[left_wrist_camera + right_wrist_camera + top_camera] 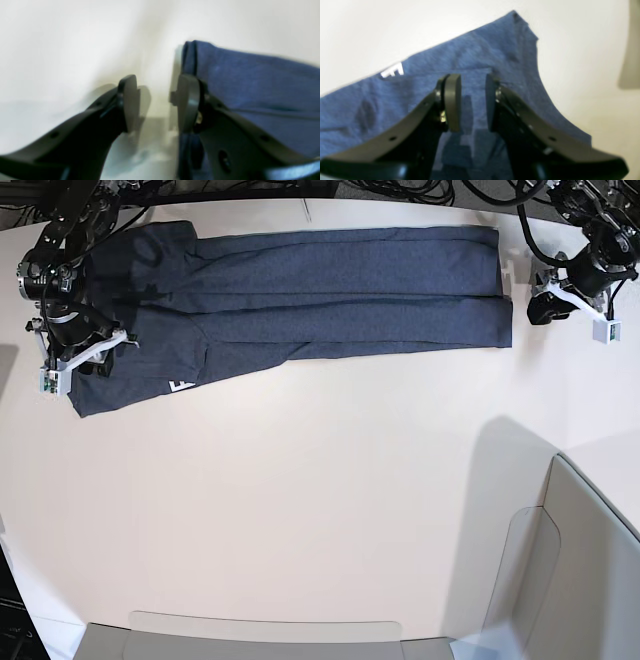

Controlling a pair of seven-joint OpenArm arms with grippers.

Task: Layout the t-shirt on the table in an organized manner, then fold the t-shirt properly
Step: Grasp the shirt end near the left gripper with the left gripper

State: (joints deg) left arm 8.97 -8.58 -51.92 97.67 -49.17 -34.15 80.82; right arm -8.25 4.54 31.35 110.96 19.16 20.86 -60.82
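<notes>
The t-shirt (300, 290) lies folded into a long dark navy band across the far part of the table (320, 500), with white lettering (180, 386) showing near its left end. At that end my right gripper (472, 100) hovers high over the t-shirt (495, 50); its jaws stand apart, with only cloth surface seen through the gap. The lettering (392, 70) peeks out at the shirt's edge. My left gripper (158, 102) is open over bare table beside the shirt's right end (250, 82), its fingers high above the table.
Grey translucent panels stand at the near right (575, 560) and along the near edge (260, 635). Cables (400, 190) run behind the table's far edge. Both arms (60, 270) (590, 250) reach in from the far corners.
</notes>
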